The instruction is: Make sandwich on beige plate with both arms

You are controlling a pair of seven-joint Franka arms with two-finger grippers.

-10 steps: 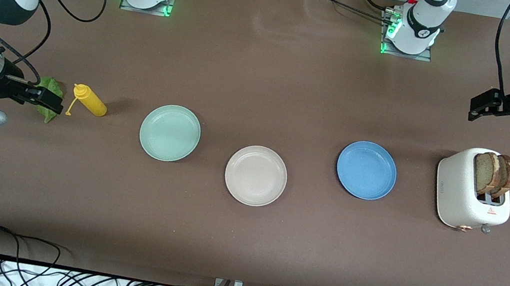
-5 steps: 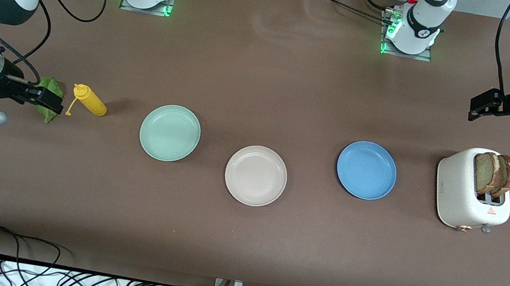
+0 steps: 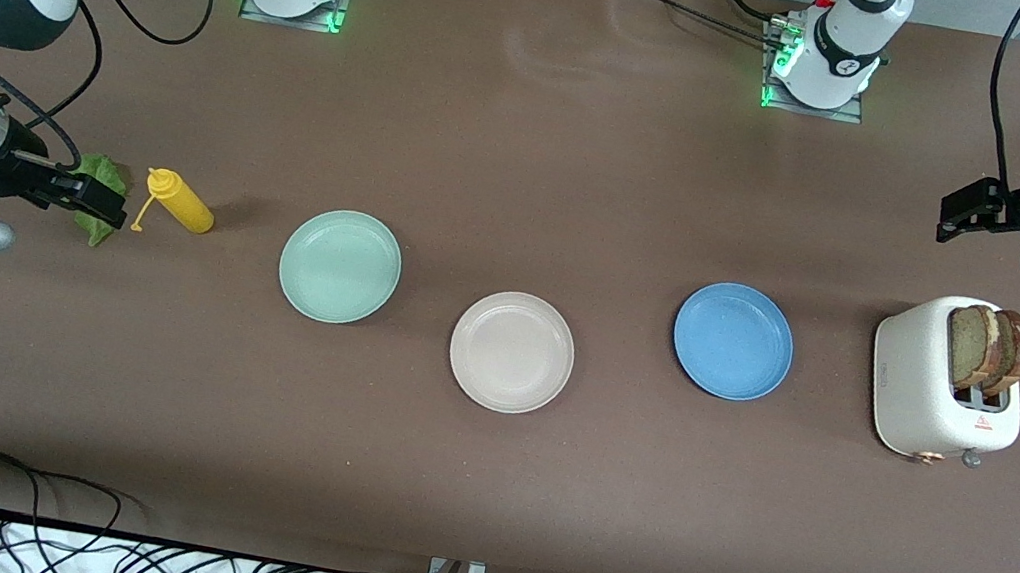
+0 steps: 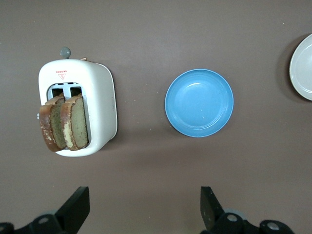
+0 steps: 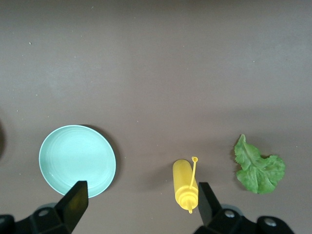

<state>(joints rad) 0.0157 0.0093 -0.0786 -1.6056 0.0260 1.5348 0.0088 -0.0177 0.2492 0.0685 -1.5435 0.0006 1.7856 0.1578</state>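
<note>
The round pale beige plate (image 3: 511, 351) lies bare between the mint-green plate (image 3: 339, 265) and the blue plate (image 3: 732, 340). Both the right gripper (image 3: 93, 201), over the ruffled green lettuce leaf (image 3: 101, 195), and the left gripper (image 3: 965, 208), up near the white toaster (image 3: 934, 390) holding two brown-crusted bread slices (image 3: 988, 349), are spread wide and hold nothing; the thin leaf could be missed, or the toaster dragged along.

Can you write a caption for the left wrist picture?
Open left gripper hangs over the table near a toaster holding two bread slices and a blue plate.

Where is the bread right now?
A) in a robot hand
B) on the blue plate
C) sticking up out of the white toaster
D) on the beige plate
C: both bread slices stand in the slots of the white toaster, while the beige plate and the blue plate have nothing on them.
</note>
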